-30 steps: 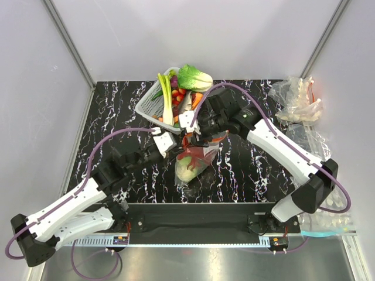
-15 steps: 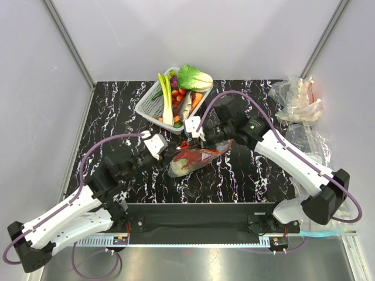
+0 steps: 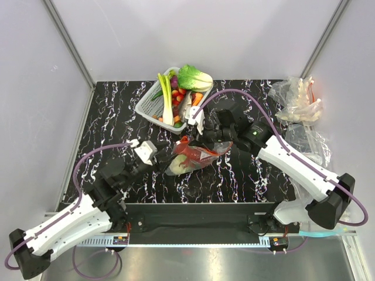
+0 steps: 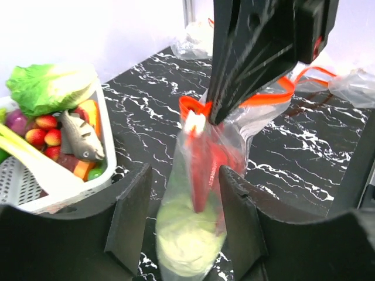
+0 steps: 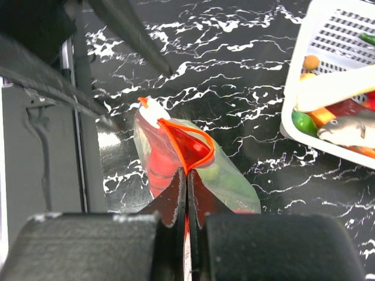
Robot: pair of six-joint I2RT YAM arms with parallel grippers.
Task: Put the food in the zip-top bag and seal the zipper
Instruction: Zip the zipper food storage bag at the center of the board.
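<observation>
The clear zip-top bag (image 3: 193, 157) hangs tilted from my right gripper above the black marbled table, mouth toward the basket. Inside it are the food items: the red lobster (image 4: 205, 164) and the pale green cabbage (image 4: 186, 237) at the bottom. My right gripper (image 5: 186, 173) is shut on the red-orange zipper (image 5: 196, 136) at one end of the mouth; the rest of the strip bows apart in a loop. My left gripper (image 4: 186, 199) stands open, its fingers (image 4: 132, 222) just short of the free end of the bag's mouth.
A white basket (image 3: 147, 105) at the back holds a leek, bok choy, a toy fish and small fruits. A wrinkled clear plastic heap (image 3: 296, 102) and more bags (image 3: 319, 146) sit at the right edge.
My left gripper has opened and drawn back toward the near left. My right gripper has shut on the zipper.
</observation>
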